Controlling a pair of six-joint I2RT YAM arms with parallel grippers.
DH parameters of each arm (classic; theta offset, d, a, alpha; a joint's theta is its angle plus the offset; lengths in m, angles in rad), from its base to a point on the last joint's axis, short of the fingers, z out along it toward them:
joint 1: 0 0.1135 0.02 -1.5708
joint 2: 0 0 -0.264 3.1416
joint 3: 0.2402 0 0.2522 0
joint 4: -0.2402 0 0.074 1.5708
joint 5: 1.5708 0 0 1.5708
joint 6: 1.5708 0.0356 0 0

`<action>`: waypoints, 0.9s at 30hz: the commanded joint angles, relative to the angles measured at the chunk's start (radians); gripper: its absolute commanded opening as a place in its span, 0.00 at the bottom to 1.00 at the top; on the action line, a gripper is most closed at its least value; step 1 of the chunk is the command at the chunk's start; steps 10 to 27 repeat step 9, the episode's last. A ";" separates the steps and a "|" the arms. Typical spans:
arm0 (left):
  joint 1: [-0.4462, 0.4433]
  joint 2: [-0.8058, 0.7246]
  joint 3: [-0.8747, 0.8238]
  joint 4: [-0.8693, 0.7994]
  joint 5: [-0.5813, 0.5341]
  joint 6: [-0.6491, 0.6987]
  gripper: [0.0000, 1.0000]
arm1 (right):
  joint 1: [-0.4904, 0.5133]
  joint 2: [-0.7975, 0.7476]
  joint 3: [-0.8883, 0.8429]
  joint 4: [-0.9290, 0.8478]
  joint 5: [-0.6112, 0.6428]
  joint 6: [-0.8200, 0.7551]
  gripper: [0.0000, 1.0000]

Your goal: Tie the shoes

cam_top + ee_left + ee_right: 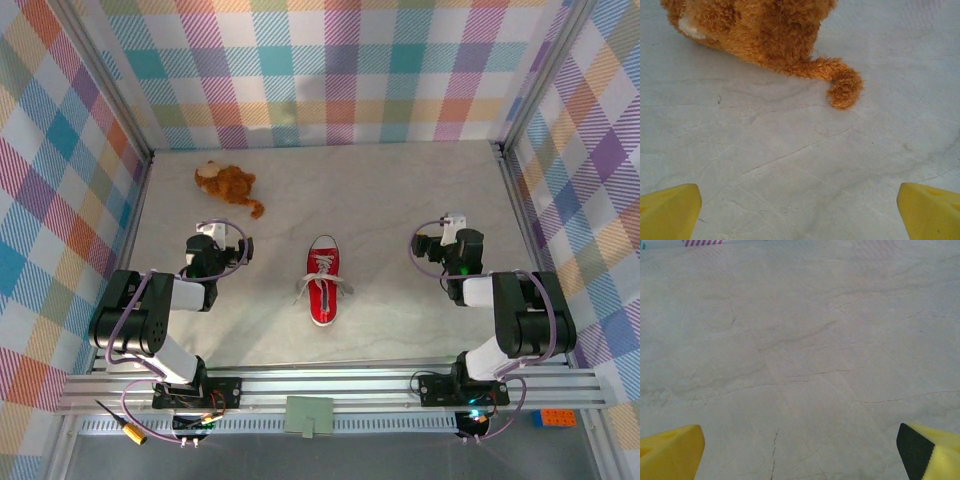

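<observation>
Site: marble-pattern table (400, 190), enclosed by plaid walls (330, 70) on left, far and right sides.
Task item: red sneaker (323, 281) is found at table centre, btwn the two arms, lengthwise near-to-far, touched by neither gripper.
Laces: white laces (306, 290) are seen loose, ends spread to left and right of the shoe on the table.
L gripper (220, 230): positioned left of sneaker, well apart from it. Yellow fingers (670, 210) are seen spread wide, nothing btwn them but bare table.
R gripper (450, 225): positioned right of sneaker, well apart. Fingers (670, 450) likewise spread wide over bare table, nothing pinched.
Other item: brown plush toy (226, 183) is noted far-left, beyond L gripper; its curled tail (842, 85) lies on the table, apart from the fingers.
</observation>
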 commanded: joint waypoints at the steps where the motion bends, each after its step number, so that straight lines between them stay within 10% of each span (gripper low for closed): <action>1: 0.015 0.007 0.018 0.021 -0.004 -0.007 1.00 | -0.005 0.000 0.019 0.027 0.006 0.018 0.99; 27: 0.014 0.007 0.018 0.022 -0.004 -0.007 1.00 | -0.005 0.003 0.020 0.027 0.002 0.019 0.99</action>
